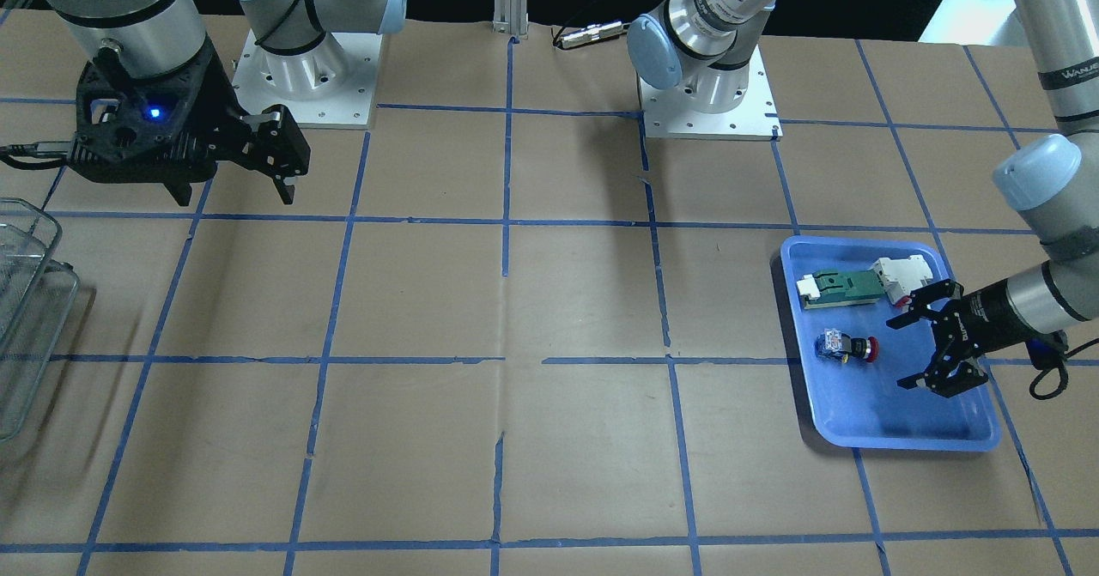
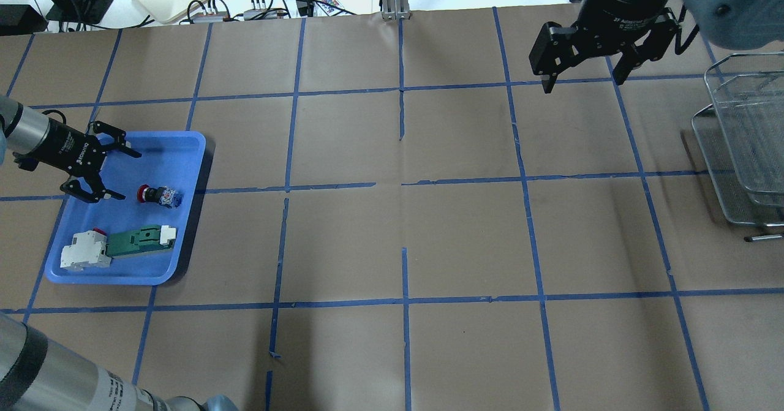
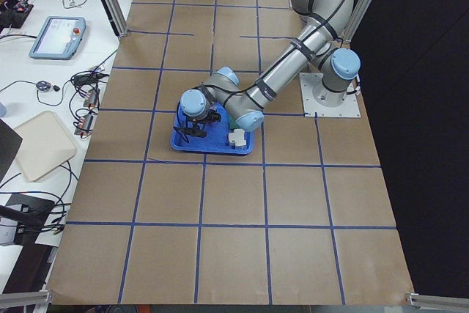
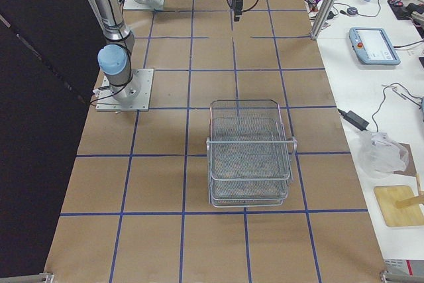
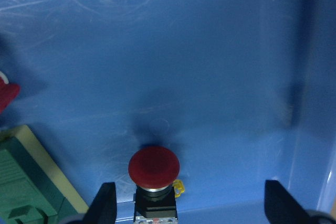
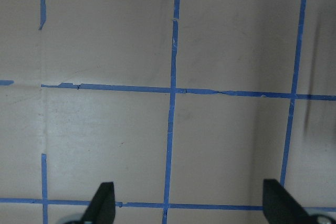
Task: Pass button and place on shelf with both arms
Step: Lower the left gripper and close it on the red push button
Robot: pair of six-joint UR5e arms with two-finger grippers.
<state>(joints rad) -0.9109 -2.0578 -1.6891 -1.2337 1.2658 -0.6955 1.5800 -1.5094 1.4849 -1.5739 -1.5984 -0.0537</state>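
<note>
Alongside the button (image 2: 158, 195), a green-and-white part (image 2: 138, 241) and white block (image 2: 86, 250) share the tray (image 2: 180, 152).

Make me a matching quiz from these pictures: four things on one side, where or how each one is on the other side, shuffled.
1 button
2 shelf
3 left gripper
4 right gripper

A open, above bare brown paper
B lying in the blue tray
C standing at the table's end on the robot's right
D open, over the tray, facing the red head

Pairs: 1-B, 2-C, 3-D, 4-A
</note>
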